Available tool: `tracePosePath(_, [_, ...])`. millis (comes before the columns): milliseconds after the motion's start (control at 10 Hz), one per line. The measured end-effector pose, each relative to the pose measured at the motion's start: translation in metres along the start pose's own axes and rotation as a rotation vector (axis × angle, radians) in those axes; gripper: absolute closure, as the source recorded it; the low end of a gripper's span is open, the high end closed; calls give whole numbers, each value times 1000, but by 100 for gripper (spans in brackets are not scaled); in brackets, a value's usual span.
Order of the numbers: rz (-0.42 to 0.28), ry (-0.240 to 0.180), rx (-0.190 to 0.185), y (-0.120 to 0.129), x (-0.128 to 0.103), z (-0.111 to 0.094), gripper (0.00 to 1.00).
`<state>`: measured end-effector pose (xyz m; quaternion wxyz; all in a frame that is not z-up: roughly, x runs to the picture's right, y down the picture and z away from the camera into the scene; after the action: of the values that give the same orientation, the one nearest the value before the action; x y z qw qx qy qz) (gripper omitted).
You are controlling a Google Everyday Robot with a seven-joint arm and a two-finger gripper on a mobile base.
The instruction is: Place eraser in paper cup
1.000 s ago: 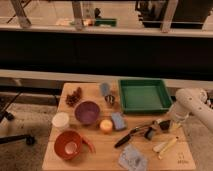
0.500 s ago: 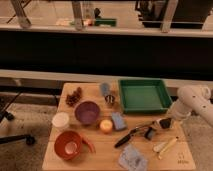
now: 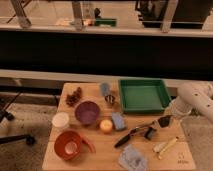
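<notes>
Eraser pickup on the table's right side, cup waiting at the left edge.
The paper cup sits at the left edge of the table, about midway back. Well apart to the right, the eraser shows as a small dark block at the tip of the end effector, just in front of the green tray. You cannot tell whether the end effector is clamped on it or released. Expect it to be light, stiff and slightly grippy: hold it across its short width, at mid-length.
</notes>
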<state>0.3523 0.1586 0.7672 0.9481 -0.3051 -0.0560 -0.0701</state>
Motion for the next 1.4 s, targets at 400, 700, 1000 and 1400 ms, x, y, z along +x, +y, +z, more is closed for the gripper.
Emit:
tracePosePath(400, [-105,-18,9,2,-39,-15,100])
tracePosePath(700, [-206,-38,-3,2,-85,-12,100])
tracePosePath(1000, [-285,-61,-11,6,-119,-11,100])
tracePosePath(1400, [-378,-103,-15,12,-161,-16,100])
